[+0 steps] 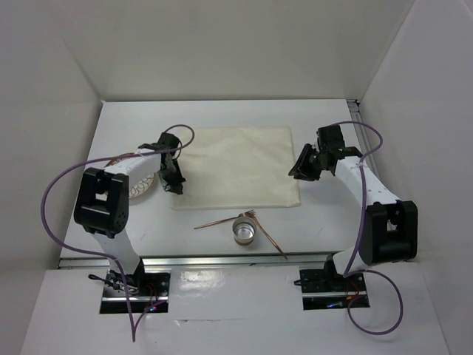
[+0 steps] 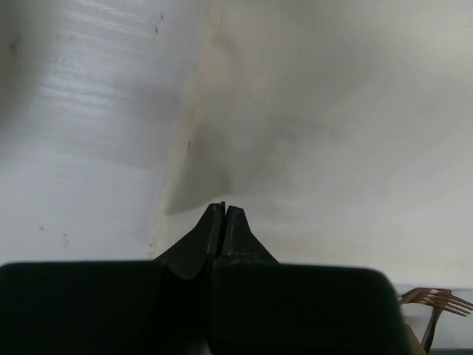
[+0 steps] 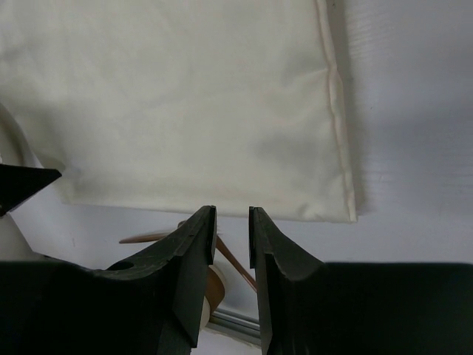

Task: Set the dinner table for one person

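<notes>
White walls box in the white counter (image 1: pixel 133 126), which spans the whole floor of the overhead view. At its centre lies a cream cloth (image 1: pixel 236 166). At 6 o'clock from the cloth stands a metal cup (image 1: pixel 244 231), with a copper fork (image 1: pixel 222 222) and a second copper utensil (image 1: pixel 275 242) right beside it. At 9 o'clock a patterned plate (image 1: pixel 140 185) is half hidden under the left arm (image 1: pixel 137 166). Over the cloth's 9 o'clock edge the left jaws are pressed together; at its 3 o'clock edge the right jaws are slightly spread and empty.
</notes>
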Available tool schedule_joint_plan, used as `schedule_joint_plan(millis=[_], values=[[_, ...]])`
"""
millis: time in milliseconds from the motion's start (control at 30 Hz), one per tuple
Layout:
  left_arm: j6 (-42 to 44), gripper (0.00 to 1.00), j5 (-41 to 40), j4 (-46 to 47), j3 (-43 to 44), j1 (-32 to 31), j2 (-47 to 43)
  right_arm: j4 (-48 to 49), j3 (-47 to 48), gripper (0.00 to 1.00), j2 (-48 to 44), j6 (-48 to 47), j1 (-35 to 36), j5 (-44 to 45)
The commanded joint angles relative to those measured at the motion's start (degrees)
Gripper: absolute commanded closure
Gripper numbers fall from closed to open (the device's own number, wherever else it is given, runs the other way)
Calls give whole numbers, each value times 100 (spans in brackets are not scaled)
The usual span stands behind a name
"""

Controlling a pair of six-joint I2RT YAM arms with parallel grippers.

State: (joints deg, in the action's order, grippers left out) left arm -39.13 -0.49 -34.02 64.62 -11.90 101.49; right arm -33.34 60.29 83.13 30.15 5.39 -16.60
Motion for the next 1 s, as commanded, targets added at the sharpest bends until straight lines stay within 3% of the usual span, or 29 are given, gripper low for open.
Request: schedule_joint_plan(millis=[0,33,133,167,267,433,600,833,967], values=[[117,98,-311,-499,803,-5,-262,-85,220,64,-210,-18,50,69],[117,88,-381,-613,989,-5,-262,-137,281,64,-271,-18,50,69],[231,74,-530,-878,1570,-5,-568,-199,334,60,-324,-18,50,130],[231,58,-583,-939,1641,-5,-656,-199,334,57,-376,-18,50,131],[4,25,-654,-939,1555,353,-954,-199,334,48,-377,-71,50,183],[-243,17,390,-563,255,2064,-1886,-147,185,38,-490,-185,50,131],[-524,1,332,-562,-607,2789,-2774,-93,-52,30,-491,-238,50,131],[-657,0,384,-210,-802,3571,-2407,-41,-53,29,-386,-291,50,16],[-657,7,199,-210,-671,3704,-1669,12,-53,29,-386,-343,50,-115]])
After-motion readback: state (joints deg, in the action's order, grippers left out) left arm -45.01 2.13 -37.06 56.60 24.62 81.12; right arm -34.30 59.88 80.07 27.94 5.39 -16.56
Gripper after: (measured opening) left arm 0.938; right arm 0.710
